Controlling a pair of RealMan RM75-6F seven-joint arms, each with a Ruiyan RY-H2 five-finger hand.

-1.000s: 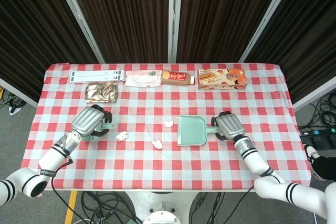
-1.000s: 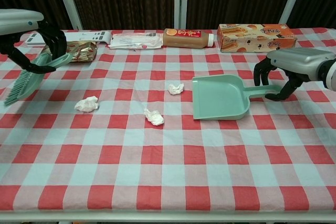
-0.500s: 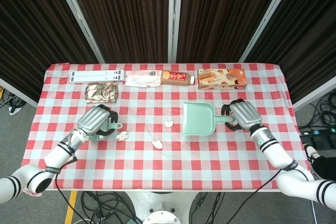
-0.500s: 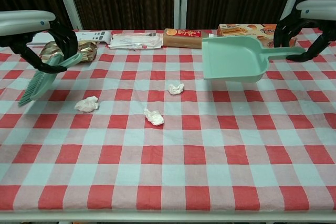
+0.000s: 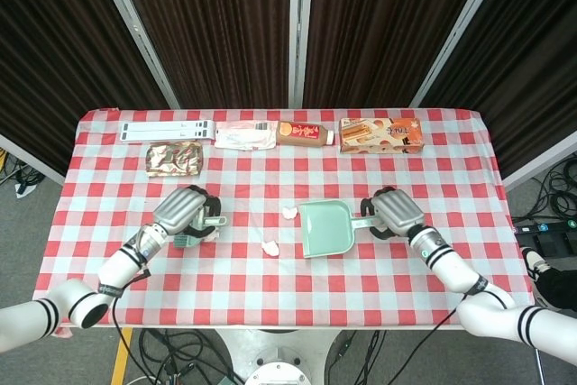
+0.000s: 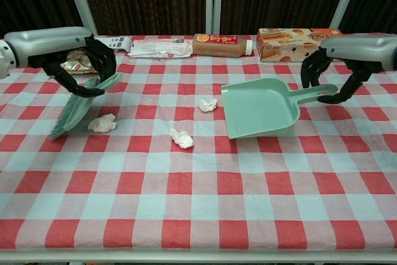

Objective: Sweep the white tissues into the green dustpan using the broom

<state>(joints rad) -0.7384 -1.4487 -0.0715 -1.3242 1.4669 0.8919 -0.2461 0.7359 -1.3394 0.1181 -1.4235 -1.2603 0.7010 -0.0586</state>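
Head view overhead, chest view low; shared table (image 5: 270,277).

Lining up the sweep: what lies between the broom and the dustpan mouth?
Chest view: three tissues. One sits right by the broom; another lies mid-stretch; a third lies close to the dustpan. Otherwise bare cloth.

Three crumpled white tissues (image 6: 182,138) — tilted green dustpan (image 6: 257,108), broom (image 6: 74,108) flanking

A lab-style robot test bay rather than a home: beyond the left hand (image 5: 185,212) and right hand (image 5: 393,211), dark curtain panels (image 5: 216,24) in metal frames enclose a checkered-cloth table (image 5: 288,286), and loose cables (image 5: 185,349) trail over grey floor near its front edge
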